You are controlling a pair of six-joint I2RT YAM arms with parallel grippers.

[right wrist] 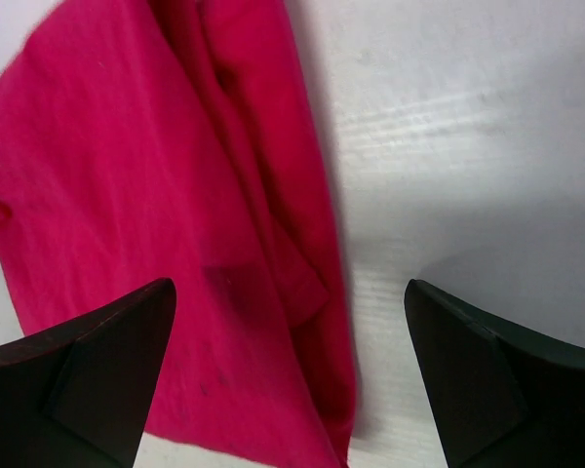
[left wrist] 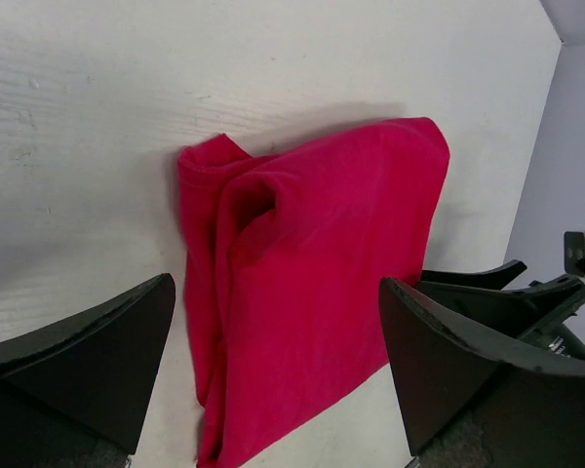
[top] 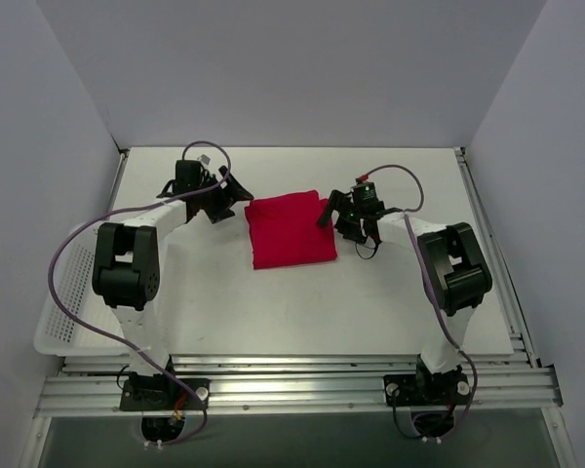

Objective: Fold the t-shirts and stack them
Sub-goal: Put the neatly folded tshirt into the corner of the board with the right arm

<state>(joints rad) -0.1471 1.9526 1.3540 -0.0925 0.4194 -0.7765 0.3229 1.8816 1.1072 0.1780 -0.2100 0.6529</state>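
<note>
red t-shirt is lying folded roughly square on the white table | left gripper is hovering beside its left edge, jaws wide, empty | right gripper is hanging at its right edge, likewise wide, empty | cloth is looking light, limp, bunch-prone; pinching all layers at a corner is seeming safest

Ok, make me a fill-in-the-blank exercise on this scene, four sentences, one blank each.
1. The folded t-shirt on the table is ____ in colour.
2. The left gripper and the right gripper flank it, and both are ____.
3. The white mesh basket lies beside the ____ arm.
4. The number of t-shirts in view is ____.

Missing words: red; open; left; one.
</note>
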